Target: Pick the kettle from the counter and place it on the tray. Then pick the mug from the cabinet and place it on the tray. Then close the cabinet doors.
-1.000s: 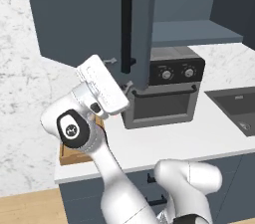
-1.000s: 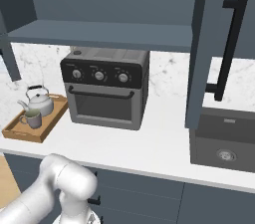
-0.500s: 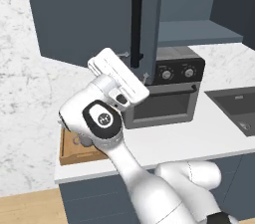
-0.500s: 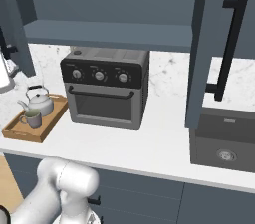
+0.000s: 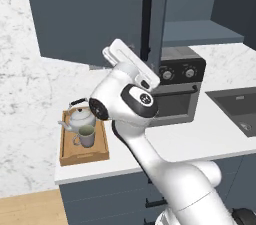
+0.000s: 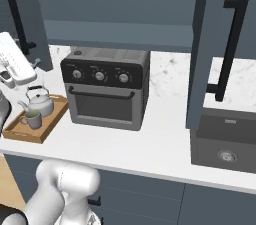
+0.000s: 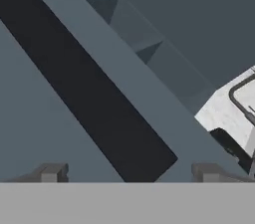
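The silver kettle (image 5: 80,118) (image 6: 39,103) and the grey-beige mug (image 5: 86,136) (image 6: 31,118) both stand on the wooden tray (image 5: 97,155) (image 6: 50,121), at the left end of the counter (image 6: 150,149). The cabinet (image 6: 120,34) above hangs open. My gripper (image 5: 142,55) (image 7: 128,174) is raised against the left cabinet door (image 5: 95,14), and it is open. The lower end of that door's black bar handle (image 7: 84,98) (image 5: 147,16) lies between the fingertips (image 7: 50,173). The right cabinet door (image 6: 200,49) juts out towards me.
A black countertop oven (image 6: 105,86) stands under the cabinet, right of the tray. A dark sink (image 6: 225,144) is set into the counter at the right, below the right door's handle (image 6: 232,44). Blue-grey drawers run under the worktop.
The arm has risen and swung right, uncovering the tray with kettle and mug. The left door has swung further towards the cabinet with the hand against it.
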